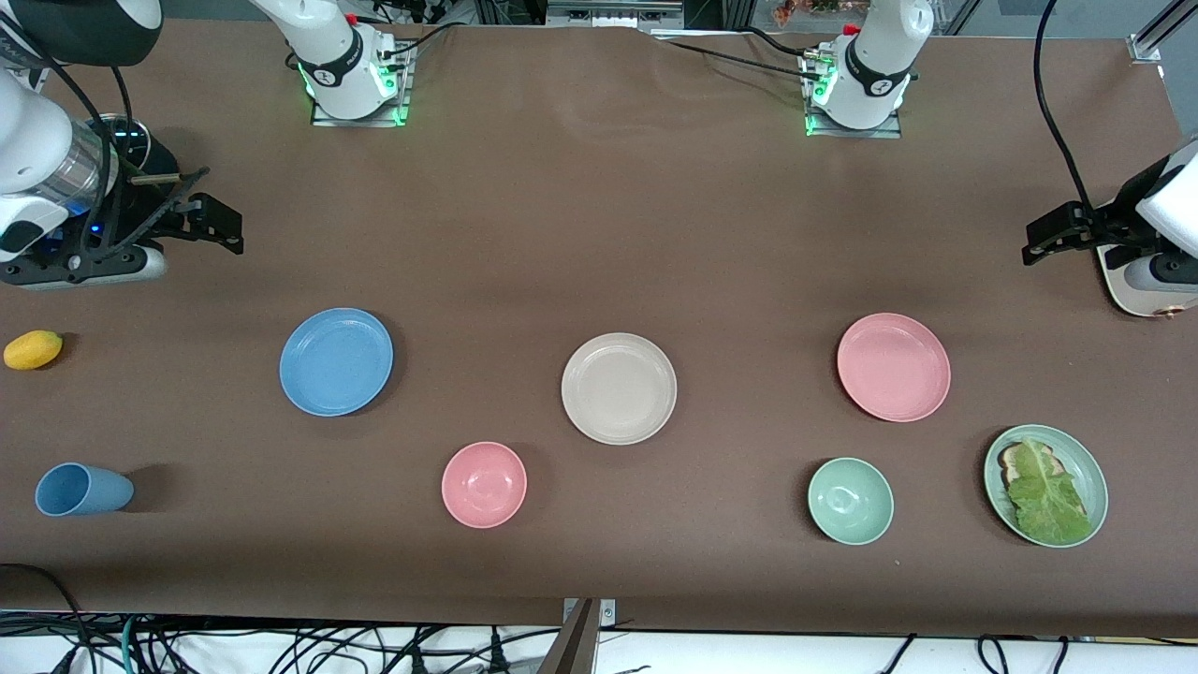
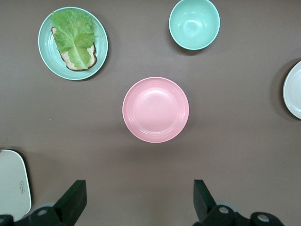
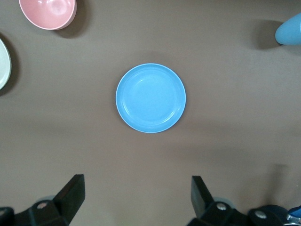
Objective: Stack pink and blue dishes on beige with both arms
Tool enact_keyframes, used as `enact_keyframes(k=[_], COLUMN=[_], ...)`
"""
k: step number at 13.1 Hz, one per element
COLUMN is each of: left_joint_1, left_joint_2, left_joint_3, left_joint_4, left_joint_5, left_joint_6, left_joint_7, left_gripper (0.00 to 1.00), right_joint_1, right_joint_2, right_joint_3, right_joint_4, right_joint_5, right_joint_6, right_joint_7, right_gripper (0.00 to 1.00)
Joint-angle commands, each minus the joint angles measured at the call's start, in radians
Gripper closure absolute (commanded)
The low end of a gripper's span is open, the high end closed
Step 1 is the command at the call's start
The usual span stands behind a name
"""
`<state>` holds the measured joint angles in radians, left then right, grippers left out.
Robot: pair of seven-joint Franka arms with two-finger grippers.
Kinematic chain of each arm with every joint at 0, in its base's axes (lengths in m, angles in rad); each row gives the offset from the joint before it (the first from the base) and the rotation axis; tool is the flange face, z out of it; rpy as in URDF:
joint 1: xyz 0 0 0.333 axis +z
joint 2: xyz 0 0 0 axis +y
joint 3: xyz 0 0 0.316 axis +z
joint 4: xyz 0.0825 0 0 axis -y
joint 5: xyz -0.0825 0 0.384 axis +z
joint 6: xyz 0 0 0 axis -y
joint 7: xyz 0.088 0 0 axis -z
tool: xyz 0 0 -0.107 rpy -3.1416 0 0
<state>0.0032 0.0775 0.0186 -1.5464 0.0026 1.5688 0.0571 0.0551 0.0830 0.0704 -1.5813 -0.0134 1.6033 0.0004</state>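
The beige plate (image 1: 619, 388) lies mid-table. A pink plate (image 1: 893, 367) lies flat toward the left arm's end and shows centred in the left wrist view (image 2: 155, 109). A blue plate (image 1: 336, 361) lies flat toward the right arm's end, centred in the right wrist view (image 3: 150, 98). My left gripper (image 1: 1044, 239) (image 2: 139, 188) hangs open and empty over bare table beside the pink plate. Over bare table beside the blue plate, my right gripper (image 1: 217, 225) (image 3: 137, 182) is open too, holding nothing. Neither gripper touches a plate.
A pink bowl (image 1: 484, 484) and a mint bowl (image 1: 850, 501) sit nearer the front camera than the plates. A mint plate with bread and lettuce (image 1: 1045, 485) is by the pink plate. A blue cup (image 1: 82, 490) lies on its side. A yellow fruit (image 1: 33, 349) rests near the table's end.
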Motion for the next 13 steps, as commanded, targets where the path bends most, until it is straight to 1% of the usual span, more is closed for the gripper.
enact_keyframes(k=[1, 13], left_joint_1=[0.003, -0.005], left_joint_2=[0.004, 0.004], left_joint_3=[-0.003, -0.003], left_joint_4=[0.008, 0.006], left_joint_5=[-0.012, -0.009], left_joint_6=[0.005, 0.005], left_joint_7=[0.010, 0.010], left_gripper=[0.00, 0.00], right_joint_1=[-0.003, -0.001], right_joint_2=[-0.002, 0.004], right_joint_3=[0.003, 0.002], right_joint_4=[0.003, 0.014], right_joint_5=[-0.005, -0.010], right_joint_6=[-0.005, 0.000], right_joint_7=[0.013, 0.009], right_gripper=[0.00, 0.00])
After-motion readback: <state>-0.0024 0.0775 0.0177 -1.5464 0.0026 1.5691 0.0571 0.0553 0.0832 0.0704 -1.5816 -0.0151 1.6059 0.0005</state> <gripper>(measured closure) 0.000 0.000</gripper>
